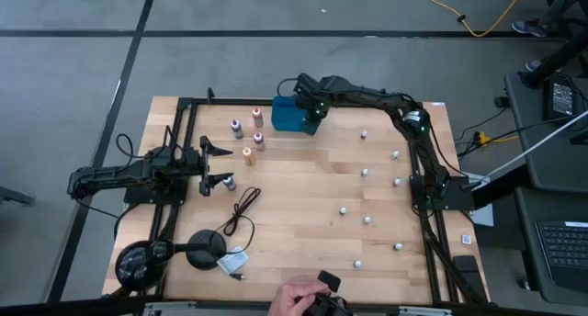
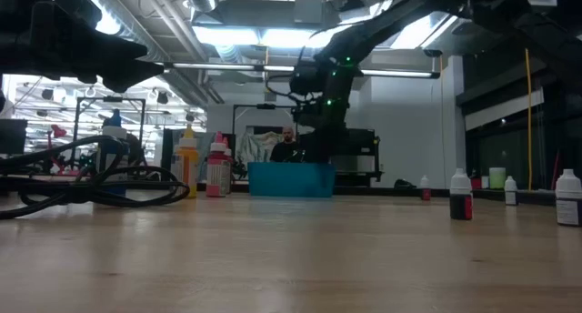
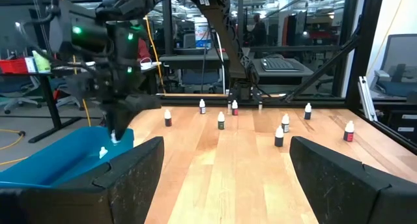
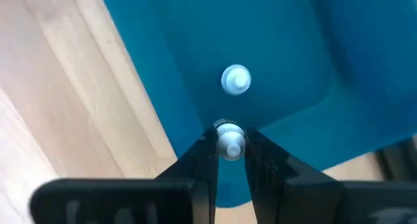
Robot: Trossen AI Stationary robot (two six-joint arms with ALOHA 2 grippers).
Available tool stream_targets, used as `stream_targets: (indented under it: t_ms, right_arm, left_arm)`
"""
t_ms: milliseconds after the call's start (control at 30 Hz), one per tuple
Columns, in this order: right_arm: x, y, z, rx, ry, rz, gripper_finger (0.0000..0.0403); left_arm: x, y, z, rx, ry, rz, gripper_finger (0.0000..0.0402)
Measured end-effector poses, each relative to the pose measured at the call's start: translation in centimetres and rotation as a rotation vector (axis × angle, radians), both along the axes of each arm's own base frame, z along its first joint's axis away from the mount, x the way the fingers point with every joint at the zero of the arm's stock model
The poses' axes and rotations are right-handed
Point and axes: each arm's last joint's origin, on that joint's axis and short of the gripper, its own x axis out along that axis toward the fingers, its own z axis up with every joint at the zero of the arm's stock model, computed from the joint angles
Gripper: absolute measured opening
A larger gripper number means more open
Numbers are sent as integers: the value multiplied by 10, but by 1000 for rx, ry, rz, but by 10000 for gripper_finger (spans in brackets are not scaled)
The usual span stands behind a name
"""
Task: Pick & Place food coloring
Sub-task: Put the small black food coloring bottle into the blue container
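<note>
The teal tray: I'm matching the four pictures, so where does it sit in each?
High view: teal tray at the table's far edge, under the right gripper.
Low view: centre, behind the table surface.
Left wrist view: lower left.
Right wrist view: fills most of the picture.
Shared landmark: the right gripper above it.

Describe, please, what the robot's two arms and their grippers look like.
Both arms are dark, nearly black, built of jointed segments on black frame bases. The right arm shows small green indicator lights near its wrist, and its right gripper has two slim dark fingers tapering to narrow tips. The left arm ends in the left gripper, whose fingers are broad, matte black and wedge-shaped.
</note>
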Motion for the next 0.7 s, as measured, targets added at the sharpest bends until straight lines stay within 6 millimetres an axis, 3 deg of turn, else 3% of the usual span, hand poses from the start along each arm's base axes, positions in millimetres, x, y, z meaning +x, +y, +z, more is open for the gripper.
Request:
stream_targets:
  t_ms: [333,700]
  right_arm:
    - [-4,2,-21,-9,8,25,62]
    - [-4,2,-22,-16,0,30,89]
  left_arm:
    - [0,0,0,0,0,1,328]
    - [0,0,0,0,-1,1,327]
